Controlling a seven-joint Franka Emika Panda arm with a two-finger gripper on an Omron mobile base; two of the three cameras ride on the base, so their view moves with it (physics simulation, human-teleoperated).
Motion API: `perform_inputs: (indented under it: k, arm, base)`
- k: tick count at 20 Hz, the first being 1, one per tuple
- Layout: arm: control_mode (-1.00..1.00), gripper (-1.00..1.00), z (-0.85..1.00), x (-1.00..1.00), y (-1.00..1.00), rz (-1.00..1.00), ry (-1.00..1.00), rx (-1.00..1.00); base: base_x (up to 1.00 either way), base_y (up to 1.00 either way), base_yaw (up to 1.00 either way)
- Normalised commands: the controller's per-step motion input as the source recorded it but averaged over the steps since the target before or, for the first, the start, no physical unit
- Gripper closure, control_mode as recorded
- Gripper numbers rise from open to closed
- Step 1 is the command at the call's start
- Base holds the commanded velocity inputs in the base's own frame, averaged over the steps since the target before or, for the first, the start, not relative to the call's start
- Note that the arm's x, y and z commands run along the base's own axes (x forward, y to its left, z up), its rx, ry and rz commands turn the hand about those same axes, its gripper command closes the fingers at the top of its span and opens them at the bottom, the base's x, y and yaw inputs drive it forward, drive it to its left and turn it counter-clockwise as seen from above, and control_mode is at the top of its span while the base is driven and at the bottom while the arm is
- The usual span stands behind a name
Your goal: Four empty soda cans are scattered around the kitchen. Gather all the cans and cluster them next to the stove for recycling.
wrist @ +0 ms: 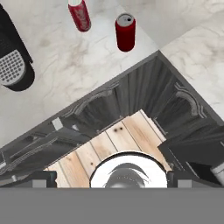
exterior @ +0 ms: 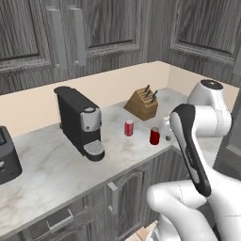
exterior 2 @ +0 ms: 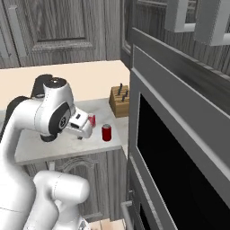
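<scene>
Two red soda cans with silver tops stand upright on the grey marble counter (exterior: pixel 56 164). One can (exterior: pixel 129 127) (wrist: pixel 80 15) is nearer the coffee machine. The other can (exterior: pixel 154 136) (exterior 2: pixel 106 132) (wrist: pixel 125 31) stands close to the counter's front edge. My gripper (exterior 2: pixel 83 134) (wrist: pixel 113 180) hangs above the counter's front edge, on the near side of the cans and apart from them. It is open, its fingertips (wrist: pixel 40 179) far apart with nothing between them. The hand partly hides the first can (exterior 2: pixel 92 120) in the right base view. The stove is out of view.
A black coffee machine (exterior: pixel 80 122) (wrist: pixel 13 65) stands left of the cans, with a wooden knife block (exterior: pixel 141 103) (exterior 2: pixel 119 101) behind them. A dark appliance (exterior: pixel 7 157) sits at the far left. A tall dark oven front (exterior 2: pixel 179 148) bounds the counter's right end. Cabinet doors (wrist: pixel 131 100) lie below.
</scene>
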Motion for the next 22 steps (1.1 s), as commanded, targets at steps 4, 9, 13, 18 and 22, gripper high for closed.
perform_inputs:
  k: [4,9,13,18,22]
  arm:
    - [-1.00,-1.00,-0.35,0.80,-0.11,0.00,0.12,0.00]
    - [-1.00,-1.00,-0.23,0.65,-0.23,0.00,0.09,0.00]
    - [-1.00,-1.00,-0.05,0.54,-0.18,0.00,0.05,0.00]
    - [-1.00,-1.00,-0.09,0.59,-0.01,0.00,0.07,0.00]
    - [-1.00,-1.00,-0.27,0.46,0.00,0.00,0.07,0.00]
  base:
    - [0.00,0.00,0.00]
    - [0.00,0.00,0.00]
    - [0.00,0.00,0.00]
    - [0.00,0.00,0.00]
    - [0.00,0.00,0.00]
